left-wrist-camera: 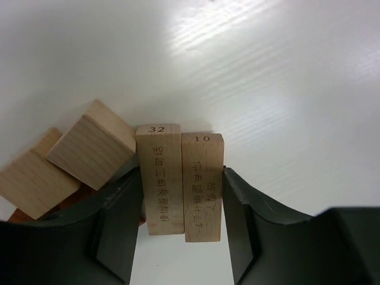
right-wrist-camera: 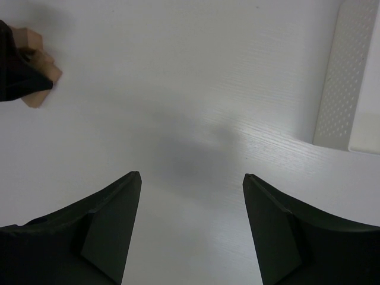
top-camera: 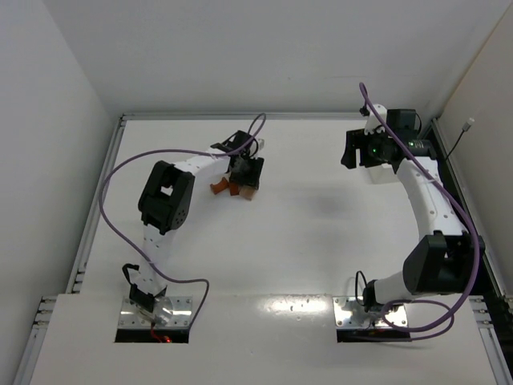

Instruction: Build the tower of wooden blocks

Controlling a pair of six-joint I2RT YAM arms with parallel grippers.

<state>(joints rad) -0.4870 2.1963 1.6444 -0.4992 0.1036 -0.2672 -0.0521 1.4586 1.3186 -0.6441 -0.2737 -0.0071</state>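
Clamping two numbered pale planks [left-wrist-camera: 158, 178] side by side on the worktop [left-wrist-camera: 279, 71], left jaws partly closed, loose tan blocks [left-wrist-camera: 89, 145] just beside them; right jaws well apart, gaping wide, holding nothing.

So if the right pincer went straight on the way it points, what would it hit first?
Probably only bare table: the right pincer is open, the blocks lie off left, the white tray off right.
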